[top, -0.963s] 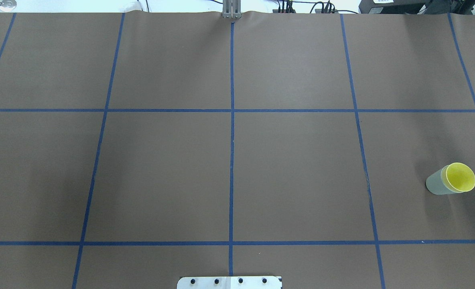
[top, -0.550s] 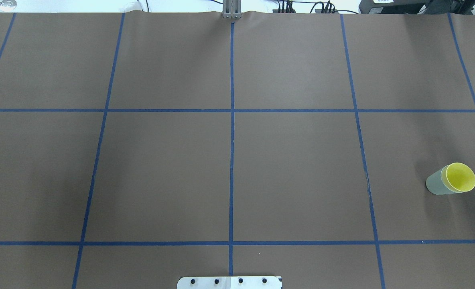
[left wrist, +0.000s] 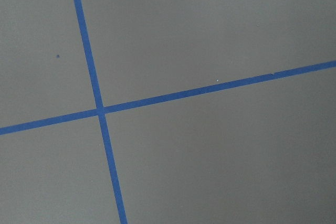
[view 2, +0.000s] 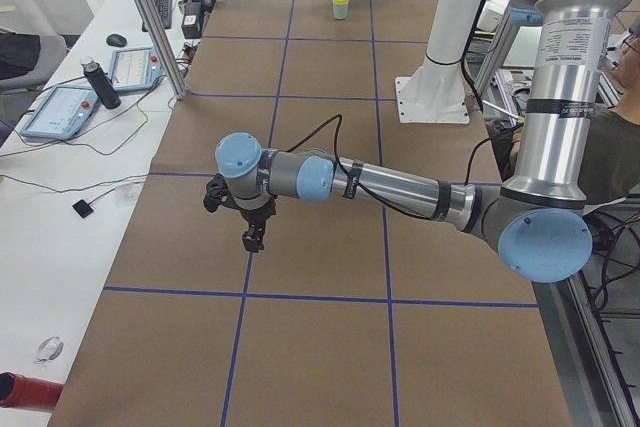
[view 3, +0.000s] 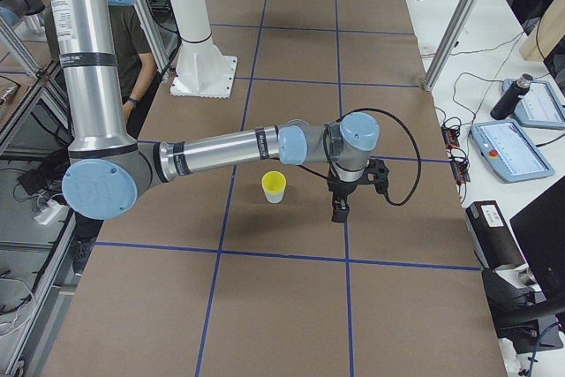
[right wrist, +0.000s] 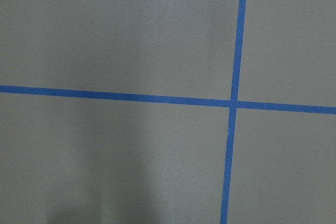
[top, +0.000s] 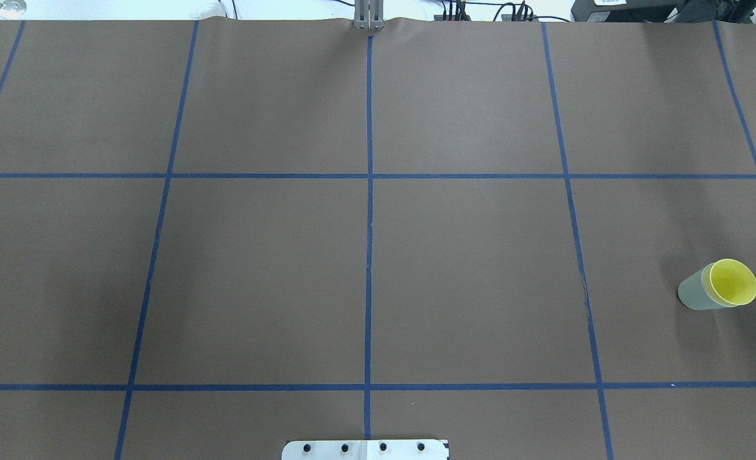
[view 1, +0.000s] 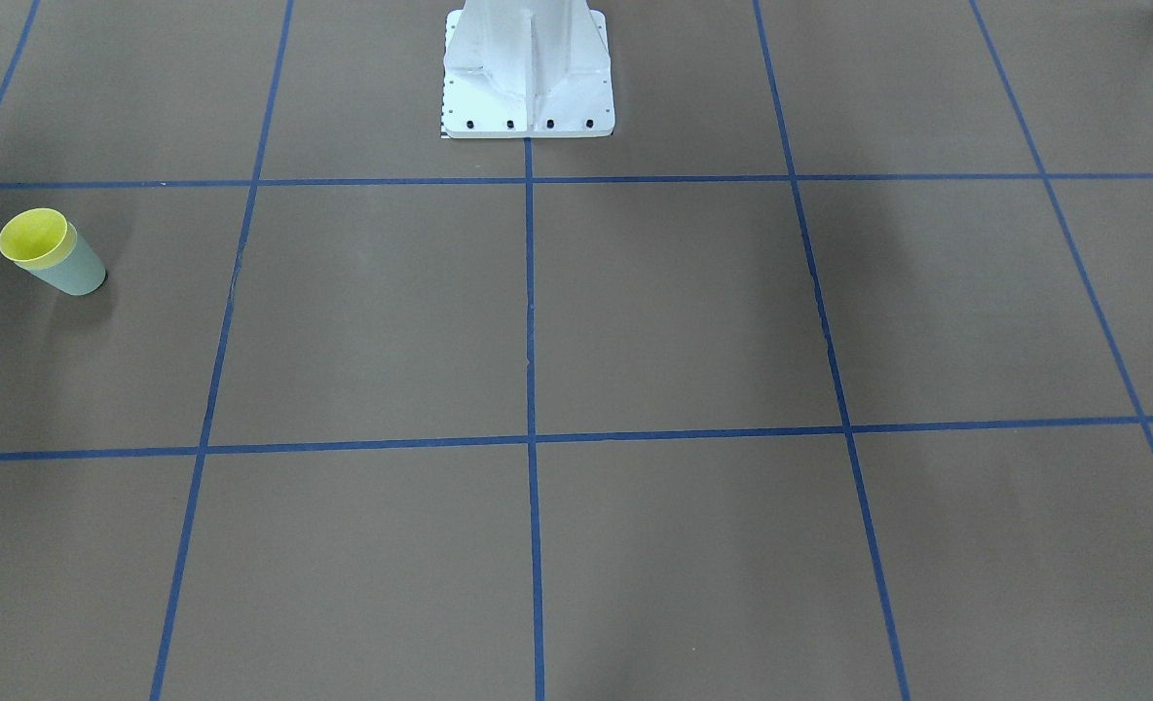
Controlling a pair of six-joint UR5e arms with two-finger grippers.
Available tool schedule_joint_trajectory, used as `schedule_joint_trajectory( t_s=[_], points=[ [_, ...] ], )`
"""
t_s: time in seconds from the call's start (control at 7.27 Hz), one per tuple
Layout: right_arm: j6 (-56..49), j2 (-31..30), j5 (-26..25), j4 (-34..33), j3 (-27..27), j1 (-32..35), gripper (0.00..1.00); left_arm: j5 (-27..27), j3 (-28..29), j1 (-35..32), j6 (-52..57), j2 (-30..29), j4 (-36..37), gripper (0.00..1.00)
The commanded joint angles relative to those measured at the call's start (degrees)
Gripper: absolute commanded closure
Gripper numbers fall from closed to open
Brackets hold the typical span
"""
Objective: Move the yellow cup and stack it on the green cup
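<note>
Yellow cup (top: pixel 732 283) inside green cup (top: pixel 693 294), upright

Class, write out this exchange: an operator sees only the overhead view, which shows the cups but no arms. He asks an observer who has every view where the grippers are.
Operator: I see the yellow cup nested in the green cup, but no arms. What is on the robot's right side?
Observer: In the right side view, the right gripper hangs beside the cups. It points down and touches neither.
Operator: And the other side?
Observer: In the left side view, the left gripper hangs above the table near that camera's end. The cups are far off at the opposite end.
</note>
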Motion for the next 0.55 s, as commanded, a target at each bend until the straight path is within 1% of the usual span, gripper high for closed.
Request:
schedule_joint_trajectory(
  t_s=[0.0,0.28,0.41],
  points=[
    [0.00,0.09,0.00,0.00,-0.07,0.00,0.00,-0.02,0.42,0.00,-0.49,0.13,0.00,0.00],
    [-0.09,-0.09,-0.09,0.00,-0.68,0.00,0.00,0.07,1.30,0.00,-0.41,0.31,0.00,0.00],
    [-0.09,-0.44,-0.26,0.00,-0.77,0.00,0.00,0.07,2.61,-0.09,-0.40,0.31,-0.09,0.00]
  ],
)
